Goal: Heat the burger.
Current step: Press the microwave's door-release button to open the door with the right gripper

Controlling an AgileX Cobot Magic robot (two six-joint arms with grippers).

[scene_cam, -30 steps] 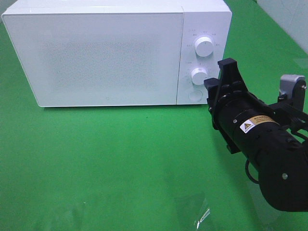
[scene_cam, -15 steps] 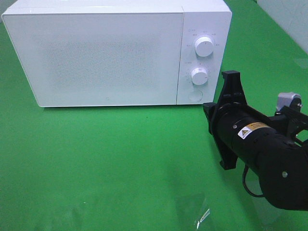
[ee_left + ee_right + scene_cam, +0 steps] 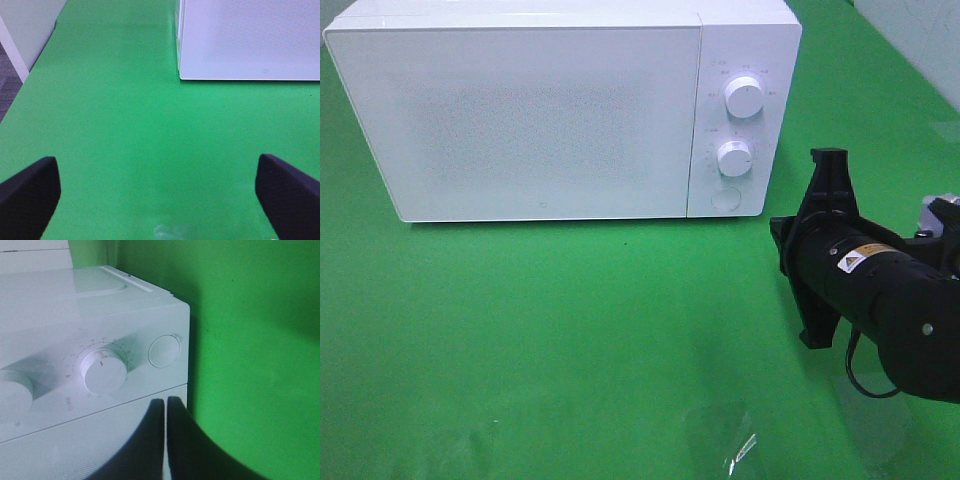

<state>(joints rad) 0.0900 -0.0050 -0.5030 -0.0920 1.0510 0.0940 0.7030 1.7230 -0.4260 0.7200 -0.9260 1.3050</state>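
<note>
The burger is out of view in every frame. A white microwave stands at the back of the green table with its door shut. In the right wrist view, my right gripper is shut with nothing between its fingers, and its tips point at the microwave's control panel from a short way off. The right arm hangs just right of the microwave's front corner. Over bare green cloth my left gripper is open wide and empty, with the microwave's lower left corner ahead of it.
The control panel carries two round knobs and a round button below them. A clear scrap of plastic film lies near the front edge. The table's left edge drops to grey floor.
The right arm has drawn back to the right and a little toward the front, away from the lower knob and button. The microwave has not moved.
</note>
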